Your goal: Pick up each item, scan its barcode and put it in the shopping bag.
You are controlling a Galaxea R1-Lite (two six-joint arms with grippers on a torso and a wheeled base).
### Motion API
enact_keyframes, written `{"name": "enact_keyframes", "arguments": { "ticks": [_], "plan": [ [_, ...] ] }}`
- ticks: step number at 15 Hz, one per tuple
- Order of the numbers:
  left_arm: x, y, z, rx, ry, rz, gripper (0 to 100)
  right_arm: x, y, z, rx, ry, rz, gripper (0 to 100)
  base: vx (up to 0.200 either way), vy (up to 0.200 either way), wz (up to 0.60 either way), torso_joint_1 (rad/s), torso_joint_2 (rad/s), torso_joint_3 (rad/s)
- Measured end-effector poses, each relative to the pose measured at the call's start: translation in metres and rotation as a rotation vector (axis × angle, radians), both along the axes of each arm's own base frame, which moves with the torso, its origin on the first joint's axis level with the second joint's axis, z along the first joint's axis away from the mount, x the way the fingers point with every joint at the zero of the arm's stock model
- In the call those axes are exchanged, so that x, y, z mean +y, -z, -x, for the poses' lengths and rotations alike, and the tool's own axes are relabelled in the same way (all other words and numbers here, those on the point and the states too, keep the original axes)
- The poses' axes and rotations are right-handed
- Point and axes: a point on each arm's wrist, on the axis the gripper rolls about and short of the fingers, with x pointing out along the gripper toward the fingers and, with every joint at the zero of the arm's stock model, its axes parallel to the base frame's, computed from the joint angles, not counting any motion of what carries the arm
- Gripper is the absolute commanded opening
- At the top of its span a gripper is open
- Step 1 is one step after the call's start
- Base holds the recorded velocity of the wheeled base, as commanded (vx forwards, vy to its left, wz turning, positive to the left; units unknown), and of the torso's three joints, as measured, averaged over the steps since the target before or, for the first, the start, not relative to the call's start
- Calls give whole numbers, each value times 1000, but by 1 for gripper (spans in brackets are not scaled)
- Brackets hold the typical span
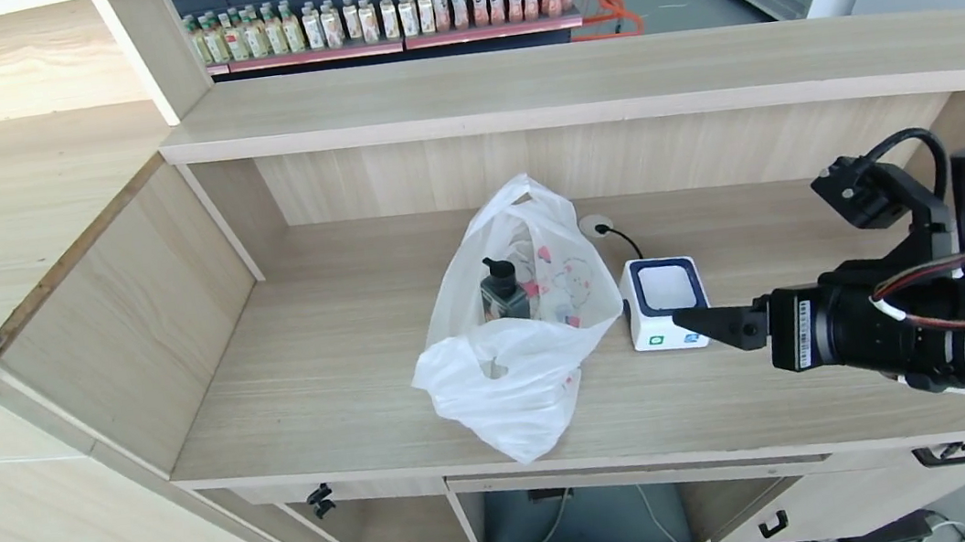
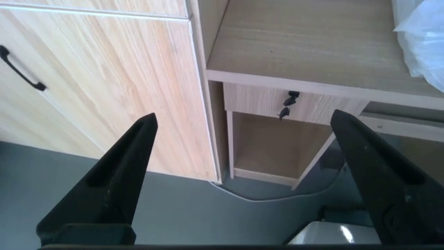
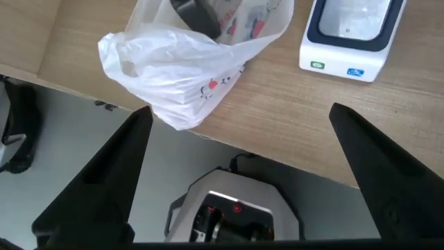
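The white shopping bag [image 1: 514,341] sits on the wooden counter [image 1: 338,371], mouth open, with a dark pump bottle [image 1: 502,292] standing inside. The right gripper [image 3: 241,110] hangs over the counter's front edge near the scanner [image 1: 666,299], its fingers spread wide and empty, the bag well apart from them. The left gripper [image 2: 244,118], also wide open and empty, is raised, facing the cabinet front.

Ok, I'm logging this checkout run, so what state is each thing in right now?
shopping bag: mouth open, slumped on the counter
pump bottle: upright inside the bag
barcode scanner: on the counter beside the bag, nothing on its window
left gripper: open, empty
right gripper: open, empty
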Motion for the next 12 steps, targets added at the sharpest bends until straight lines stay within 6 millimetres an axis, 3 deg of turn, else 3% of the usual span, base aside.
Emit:
{"name": "enact_keyframes", "arguments": {
  "ticks": [2, 12],
  "plan": [
    [0, 0, 0, 0, 0, 0, 100, -2, 4, 3, 12, 6, 8, 100, 0, 0, 0, 0, 0, 0],
    [0, 0, 0, 0, 0, -1, 100, -30, 17, -7, 43, 204, 57, 100, 0, -200, 0, 3, 4, 1]
  ]
}}
